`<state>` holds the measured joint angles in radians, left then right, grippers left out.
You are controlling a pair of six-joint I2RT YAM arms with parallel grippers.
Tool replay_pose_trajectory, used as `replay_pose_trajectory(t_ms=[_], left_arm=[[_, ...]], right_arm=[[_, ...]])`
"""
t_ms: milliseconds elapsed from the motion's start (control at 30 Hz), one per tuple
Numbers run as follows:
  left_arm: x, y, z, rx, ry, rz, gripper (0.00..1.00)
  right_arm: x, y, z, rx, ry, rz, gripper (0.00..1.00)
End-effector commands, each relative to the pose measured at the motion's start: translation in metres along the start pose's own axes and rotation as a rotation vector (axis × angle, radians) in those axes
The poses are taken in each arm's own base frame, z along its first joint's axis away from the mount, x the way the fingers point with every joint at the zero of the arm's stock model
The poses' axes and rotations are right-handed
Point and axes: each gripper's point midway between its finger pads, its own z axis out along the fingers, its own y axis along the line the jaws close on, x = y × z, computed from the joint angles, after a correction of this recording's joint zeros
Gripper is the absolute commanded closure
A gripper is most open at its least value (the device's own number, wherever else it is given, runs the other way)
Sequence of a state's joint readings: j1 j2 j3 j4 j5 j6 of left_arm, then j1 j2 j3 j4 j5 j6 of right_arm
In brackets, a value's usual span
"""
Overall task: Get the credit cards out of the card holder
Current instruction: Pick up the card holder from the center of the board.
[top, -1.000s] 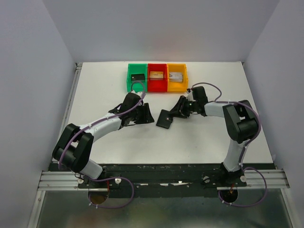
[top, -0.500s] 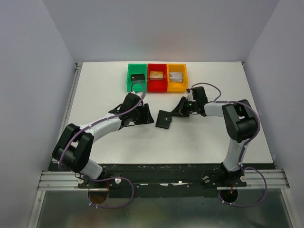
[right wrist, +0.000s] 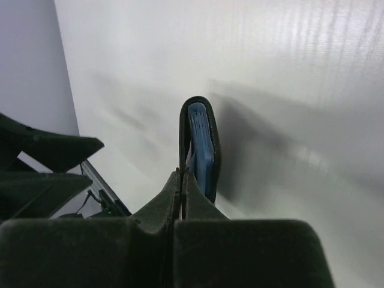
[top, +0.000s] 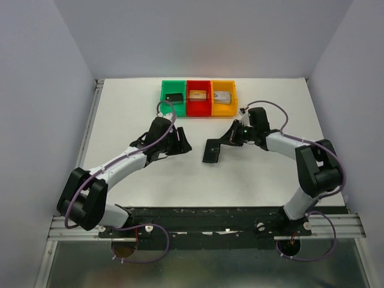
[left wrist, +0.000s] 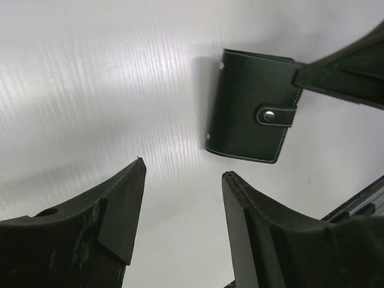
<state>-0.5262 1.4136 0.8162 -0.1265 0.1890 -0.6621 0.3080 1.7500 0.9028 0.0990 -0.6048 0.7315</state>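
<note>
Top view: white surface (top: 120, 120) w/ three bins in a row at the far edge: green bin (top: 163, 102), red bin (top: 198, 110), yellow bin (top: 224, 110), each w/ a small block inside. Card holder (top: 210, 150) sits mid-surface, in front of the red bin, between the two arms. R gripper (top: 224, 140) is at its right edge and touching it. L gripper (top: 183, 145) is just left of the holder, w/ a gap between them. Jaw state is hard to read from here.

L wrist view: L gripper (left wrist: 184, 171) has its jaws spread apart w/ nothing between them, only bare surface (left wrist: 90, 78). Card holder (left wrist: 243, 105) is ahead and to the right, folded shut, black, w/ pale stitching and the snap strap (left wrist: 276, 115) fastened. A dark finger of the R gripper (left wrist: 342, 66) meets its upper-right corner.

R wrist view: R gripper (right wrist: 182, 176) has its jaws pressed tight together, pinching the near edge of the card holder (right wrist: 183, 129). The holder is seen edge-on, w/ black covers outside and blue lining (right wrist: 199, 141) between. Can't tell if its far edge touches the surface. Dark parts of the L gripper (right wrist: 48, 153) show at left.
</note>
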Motion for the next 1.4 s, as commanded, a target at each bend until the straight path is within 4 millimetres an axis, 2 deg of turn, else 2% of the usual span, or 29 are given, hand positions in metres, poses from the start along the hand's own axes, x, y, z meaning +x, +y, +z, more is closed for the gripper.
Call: replay_pose_trajectory(t_ms=[0,33,167,267,367,467,533,633,733,900,1133,1367], left_arm=[[-0.035,0.006,-0.024,-0.021,-0.180,-0.086,0.31],[-0.039,0.004,-0.029,-0.009,-0.209,-0.092,0.28],[-0.050,0.024,-0.045,-0.134,-0.275,-0.111,0.17],[-0.060,0.015,-0.056,-0.106,-0.317,-0.097,0.13],[-0.061,-0.021,-0.067,0.093,-0.314,-0.076,0.08],[-0.062,-0.073,-0.089,0.403,-0.330,0.007,0.05],[-0.061,-0.096,-0.107,0.555,-0.362,0.011,0.01],[-0.052,-0.115,-0.129,0.735,-0.413,0.056,0.01],[-0.046,-0.134,-0.150,0.891,-0.424,0.113,0.01],[-0.040,-0.153,-0.172,1.074,-0.412,0.125,0.01],[-0.019,-0.174,-0.179,1.152,-0.358,0.235,0.01],[-0.007,-0.170,-0.171,1.097,-0.346,0.248,0.01]], right_arm=[[-0.003,0.026,-0.045,0.030,-0.063,-0.114,0.99],[-0.002,0.035,-0.058,0.025,-0.076,-0.145,0.99],[0.013,0.060,-0.097,0.003,-0.100,-0.253,0.99],[0.030,0.077,-0.116,-0.031,-0.089,-0.313,0.99],[0.047,0.096,-0.132,-0.096,-0.070,-0.353,0.99],[0.063,0.124,-0.148,-0.221,-0.052,-0.384,0.99],[0.071,0.142,-0.159,-0.310,-0.038,-0.399,0.99],[0.081,0.169,-0.179,-0.420,-0.017,-0.433,0.99],[0.085,0.185,-0.192,-0.485,-0.012,-0.447,0.99],[0.087,0.197,-0.198,-0.527,-0.002,-0.447,0.99],[0.090,0.216,-0.196,-0.597,0.015,-0.452,0.99],[0.093,0.234,-0.201,-0.653,0.032,-0.457,1.00]])
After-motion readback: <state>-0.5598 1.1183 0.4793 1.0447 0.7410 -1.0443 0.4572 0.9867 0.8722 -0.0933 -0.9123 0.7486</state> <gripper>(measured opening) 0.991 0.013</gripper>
